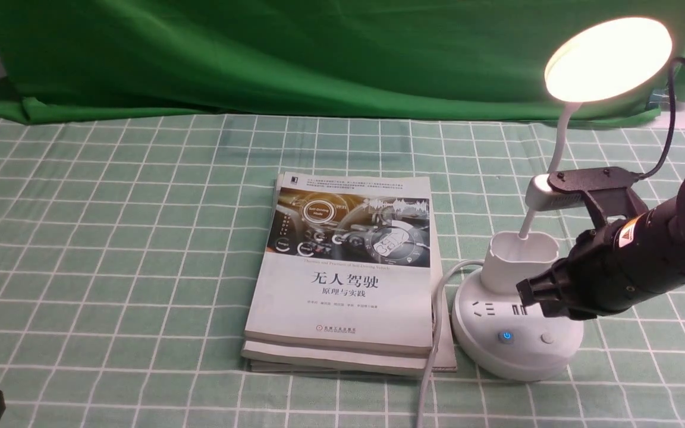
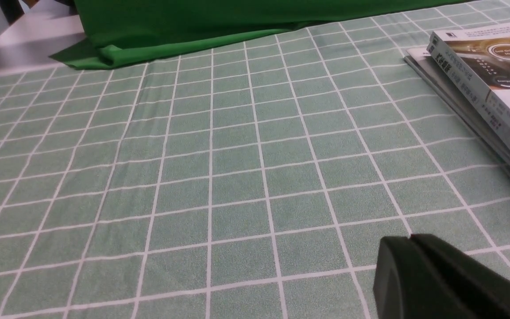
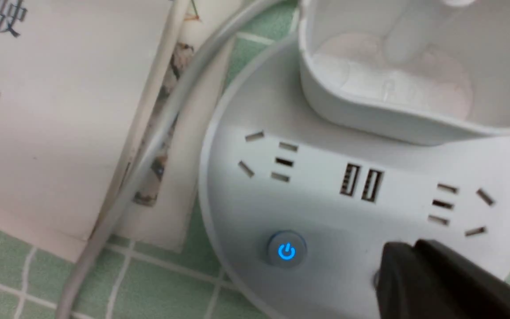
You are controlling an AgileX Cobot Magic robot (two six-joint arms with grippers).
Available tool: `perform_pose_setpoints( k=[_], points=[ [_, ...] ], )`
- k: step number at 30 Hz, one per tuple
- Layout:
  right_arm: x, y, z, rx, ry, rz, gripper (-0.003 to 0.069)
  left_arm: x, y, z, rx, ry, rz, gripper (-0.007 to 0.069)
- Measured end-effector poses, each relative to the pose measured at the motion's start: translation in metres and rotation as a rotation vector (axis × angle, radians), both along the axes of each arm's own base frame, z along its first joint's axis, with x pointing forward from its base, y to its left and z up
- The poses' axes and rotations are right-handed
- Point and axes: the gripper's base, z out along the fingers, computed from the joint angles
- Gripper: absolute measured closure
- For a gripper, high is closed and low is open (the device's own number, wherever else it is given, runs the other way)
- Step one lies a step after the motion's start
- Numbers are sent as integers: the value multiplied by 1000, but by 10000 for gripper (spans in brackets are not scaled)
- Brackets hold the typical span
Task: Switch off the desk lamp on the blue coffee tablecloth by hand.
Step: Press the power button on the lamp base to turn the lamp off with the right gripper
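A stack of books (image 1: 342, 279) (Chinese title on top) lies well short of the green backdrop cloth (image 1: 319, 53).

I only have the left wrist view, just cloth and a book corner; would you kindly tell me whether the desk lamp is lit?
Observer: Yes, the desk lamp head glows brightly.
Operator: Where is the right gripper?
Observer: The right gripper, shut, is poised over the lamp's base.
Operator: Is any indicator showing on that base?
Observer: A blue power button is lit on its front.
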Motion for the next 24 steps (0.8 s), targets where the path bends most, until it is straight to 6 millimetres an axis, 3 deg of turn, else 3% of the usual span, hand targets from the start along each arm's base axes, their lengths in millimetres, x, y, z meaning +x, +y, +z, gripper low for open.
perform_pose_setpoints(
  k=[7,14,24],
  points=[
    [1,0,-5,-7,19,1,626,0,0,0,0,0,0,624],
    [7,2,-31,-36,101,2,626,0,0,0,0,0,0,624],
    [11,3,-28,-28,67,1,626,0,0,0,0,0,0,624]
  ],
)
